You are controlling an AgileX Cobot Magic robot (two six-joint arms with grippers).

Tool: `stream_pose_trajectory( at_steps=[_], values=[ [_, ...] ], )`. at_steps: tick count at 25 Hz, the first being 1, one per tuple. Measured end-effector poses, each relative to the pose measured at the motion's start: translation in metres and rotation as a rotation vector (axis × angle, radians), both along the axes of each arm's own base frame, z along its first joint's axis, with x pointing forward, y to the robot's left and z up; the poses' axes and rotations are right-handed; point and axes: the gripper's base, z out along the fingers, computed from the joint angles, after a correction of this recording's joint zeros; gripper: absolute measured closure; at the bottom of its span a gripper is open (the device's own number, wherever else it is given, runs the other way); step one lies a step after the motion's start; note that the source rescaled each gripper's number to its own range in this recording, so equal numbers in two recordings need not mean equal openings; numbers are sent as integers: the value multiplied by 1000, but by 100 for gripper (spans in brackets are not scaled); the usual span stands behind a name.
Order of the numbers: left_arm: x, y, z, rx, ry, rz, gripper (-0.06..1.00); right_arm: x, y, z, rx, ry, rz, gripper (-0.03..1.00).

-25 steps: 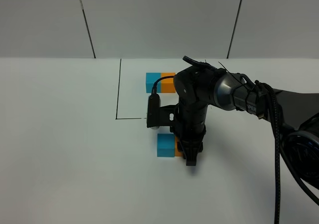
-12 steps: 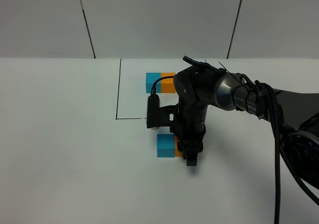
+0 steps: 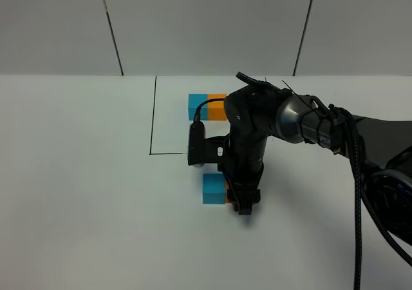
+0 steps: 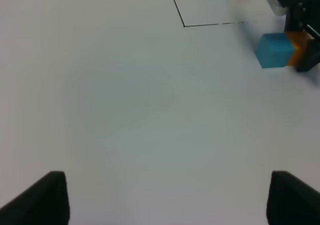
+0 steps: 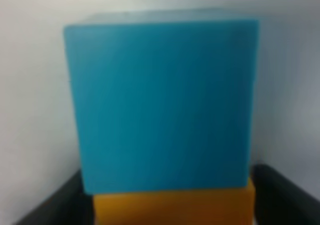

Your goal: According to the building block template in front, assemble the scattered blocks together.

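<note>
White table (image 3: 84, 193), grey wall behind. Right gripper (image 3: 243, 203) straddles orange cube (image 3: 227, 194), grip unclear; blue cube (image 3: 213, 188) touches it. Lifting away carelessly could drag the pair apart.

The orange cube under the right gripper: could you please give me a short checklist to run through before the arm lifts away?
1. Orange cube touches the blue cube: ok, no gap shows in the right wrist view.
2. Order matches the template, blue left and orange right: ok.
3. Right gripper has let go of the orange cube: cannot tell; its fingers flank the cube, contact is unclear.
4. Pair lies square to the template: ok, roughly parallel.
5. Left gripper is open and clear of the blocks: ok.
</note>
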Motion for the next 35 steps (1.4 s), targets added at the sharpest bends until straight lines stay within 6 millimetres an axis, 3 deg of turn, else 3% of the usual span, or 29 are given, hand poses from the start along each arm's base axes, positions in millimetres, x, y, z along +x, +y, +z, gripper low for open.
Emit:
stream_pose_trajectory(
  at_steps=[4, 6, 11, 17, 21, 26, 30, 35],
  values=[
    [0, 0, 0, 0, 0, 0, 26, 0, 0, 0, 8, -2, -48, 10],
    [0, 0, 0, 0, 0, 0, 26, 0, 0, 2, 13, -4, -82, -1],
    [0, 0, 0, 0, 0, 0, 26, -3, -2, 25, 18, -11, -134, -3],
    [0, 0, 0, 0, 0, 0, 26, -13, -16, 91, 81, -39, -340, -3],
    [0, 0, 0, 0, 0, 0, 27, -7, -57, 127, 158, -84, -612, -3],
    [0, 0, 0, 0, 0, 0, 27, -22, -141, 154, 269, -247, -954, -3],
    [0, 0, 0, 0, 0, 0, 27, -74, -203, 170, 323, -362, -1151, -2],
    [0, 0, 0, 0, 0, 0, 27, -162, -246, 184, 388, -429, -1404, -2]
  ],
)
